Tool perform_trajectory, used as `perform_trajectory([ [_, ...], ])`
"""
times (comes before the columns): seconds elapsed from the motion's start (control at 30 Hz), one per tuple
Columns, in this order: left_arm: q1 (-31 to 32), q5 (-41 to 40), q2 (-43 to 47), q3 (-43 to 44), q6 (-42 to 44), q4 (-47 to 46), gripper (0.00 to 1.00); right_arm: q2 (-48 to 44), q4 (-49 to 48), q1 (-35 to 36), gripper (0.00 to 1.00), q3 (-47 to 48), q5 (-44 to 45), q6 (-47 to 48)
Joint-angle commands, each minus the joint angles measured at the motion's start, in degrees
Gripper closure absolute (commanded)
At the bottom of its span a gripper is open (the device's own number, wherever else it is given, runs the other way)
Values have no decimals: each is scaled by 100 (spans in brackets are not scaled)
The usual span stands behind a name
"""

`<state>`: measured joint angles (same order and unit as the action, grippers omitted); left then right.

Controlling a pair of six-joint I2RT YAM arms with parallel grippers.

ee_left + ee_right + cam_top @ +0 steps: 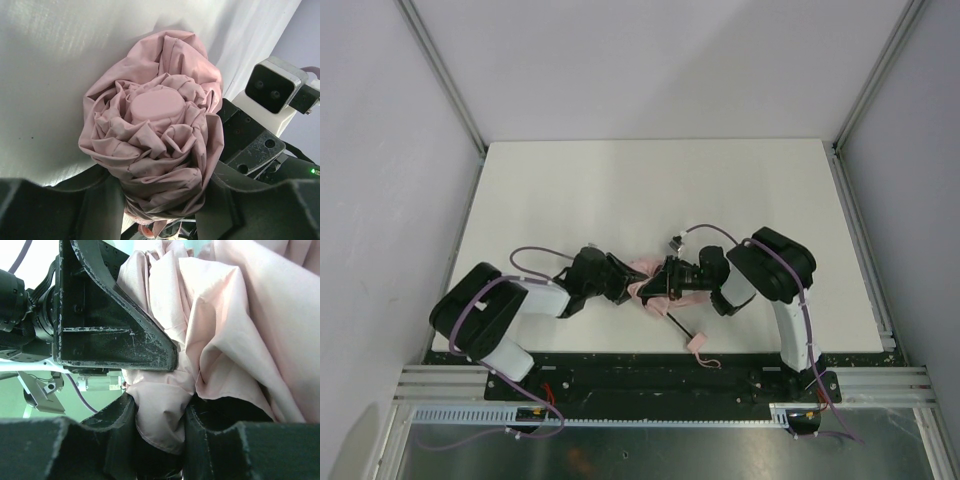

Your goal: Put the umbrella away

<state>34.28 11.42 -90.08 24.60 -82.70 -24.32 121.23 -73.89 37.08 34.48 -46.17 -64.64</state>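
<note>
The umbrella is a crumpled pale pink bundle near the table's front middle, caught between both grippers. Its thin black shaft runs toward the front edge and ends at the small pink handle. My left gripper comes in from the left. In the left wrist view its jaws press both sides of the folded canopy, whose round cap faces the camera. My right gripper comes from the right and is shut on a fold of pink fabric.
The white table extends behind the arms, with grey walls and aluminium posts around it. The handle lies close to the front edge. The right wrist camera sits just beyond the bundle, and the left gripper's black finger crowds the right wrist view.
</note>
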Motion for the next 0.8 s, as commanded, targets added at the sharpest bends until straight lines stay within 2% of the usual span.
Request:
perform_trajectory([
  [0.0, 26, -856, -621, -407, 670, 911, 82, 202, -29, 161, 100, -160, -828, -295],
  [0.1, 8, -799, -580, -403, 783, 896, 96, 122, 154, 46, 99, -172, -880, -140],
  [0.13, 8, -764, -541, -403, 813, 899, 98, 51, 313, -3, 95, -184, -865, -33],
  [0.23, 6, -668, -392, -440, 819, 922, 100, -405, 1132, -138, 73, -218, -731, 478],
  [0.33, -4, -583, -252, -313, 767, 1376, 100, -1147, 2560, -227, 47, -159, -409, 1393],
  [0.4, 5, -565, -217, -104, 820, 1880, 100, -1682, 3692, -267, 38, -42, -113, 2193],
  [0.5, -23, -517, -123, -53, 784, 2084, 100, -2455, 5195, -279, 28, 205, 400, 3224],
  [0.63, -31, -508, -33, 3, 783, 2142, 100, -3564, 6693, -92, 14, 442, 1670, 4417],
  [0.77, -35, -442, -31, 137, 773, 2308, 100, -4421, 7194, 784, 7, 649, 3538, 5369],
])
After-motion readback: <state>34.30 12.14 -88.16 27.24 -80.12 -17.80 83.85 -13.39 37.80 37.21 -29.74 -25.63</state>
